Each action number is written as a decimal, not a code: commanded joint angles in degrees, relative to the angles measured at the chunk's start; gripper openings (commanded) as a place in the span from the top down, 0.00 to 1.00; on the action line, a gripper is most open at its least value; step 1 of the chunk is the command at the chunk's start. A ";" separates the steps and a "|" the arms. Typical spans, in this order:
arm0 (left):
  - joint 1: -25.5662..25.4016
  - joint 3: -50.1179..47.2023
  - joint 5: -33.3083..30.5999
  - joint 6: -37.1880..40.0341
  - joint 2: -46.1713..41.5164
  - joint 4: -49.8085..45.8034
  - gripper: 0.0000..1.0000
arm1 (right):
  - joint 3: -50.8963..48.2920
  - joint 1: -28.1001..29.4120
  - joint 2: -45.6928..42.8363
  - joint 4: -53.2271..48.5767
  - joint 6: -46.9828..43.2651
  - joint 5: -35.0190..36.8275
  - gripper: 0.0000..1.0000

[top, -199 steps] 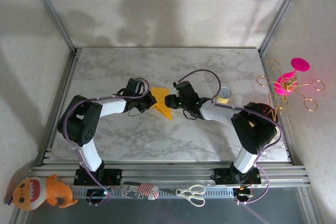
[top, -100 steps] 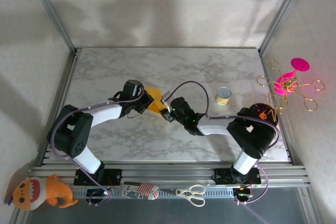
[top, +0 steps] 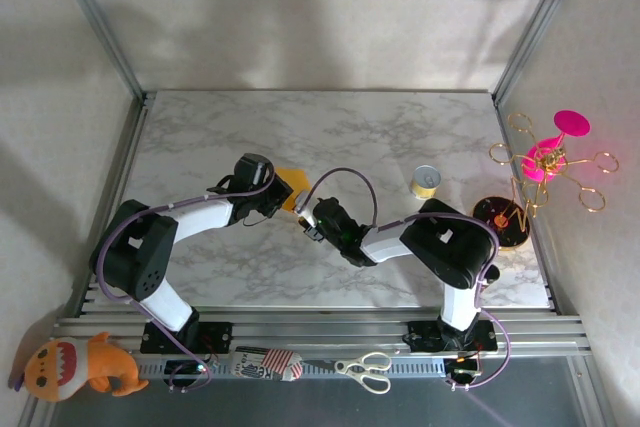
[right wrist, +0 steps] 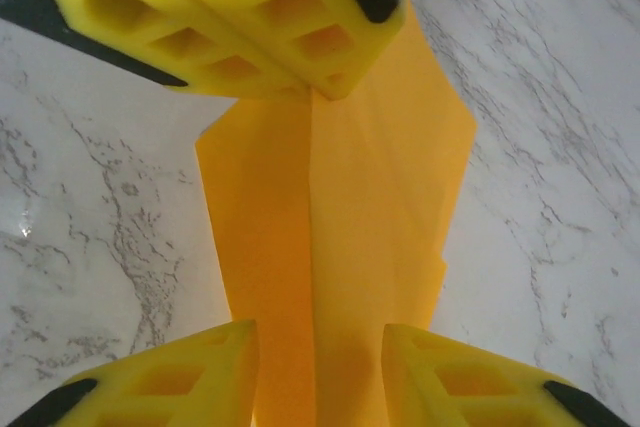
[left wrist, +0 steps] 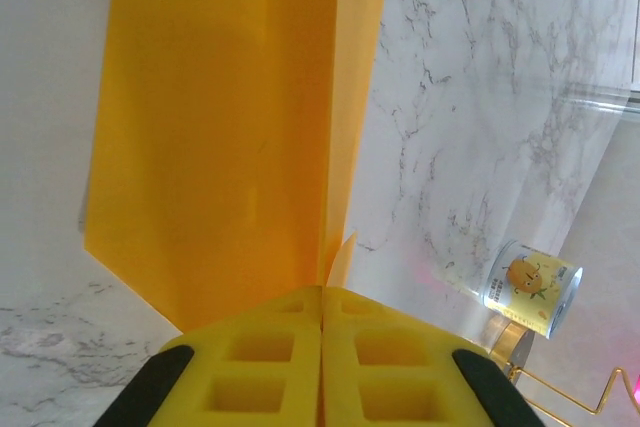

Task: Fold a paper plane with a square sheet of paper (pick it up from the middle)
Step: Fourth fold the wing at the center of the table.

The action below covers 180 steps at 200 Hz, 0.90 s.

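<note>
The paper plane point(right wrist: 340, 227), half-folded, sits near the middle of the marble table point(top: 400, 137). The left gripper point(left wrist: 322, 292) is clamped on its crease, and the right gripper point(right wrist: 320, 337) straddles one end with its jaws apart. If the right gripper closes off the crease, it could skew or crumple the fold.

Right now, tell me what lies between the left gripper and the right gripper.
In the right wrist view, the folded paper spans that stretch: the left gripper pinches it near the middle, the right gripper straddles its near end, jaws open.
</note>
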 commanded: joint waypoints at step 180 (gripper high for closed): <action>6.92 -10.55 3.97 -0.83 -4.07 8.19 0.76 | -1.52 -0.36 2.57 6.47 -3.72 -2.19 0.90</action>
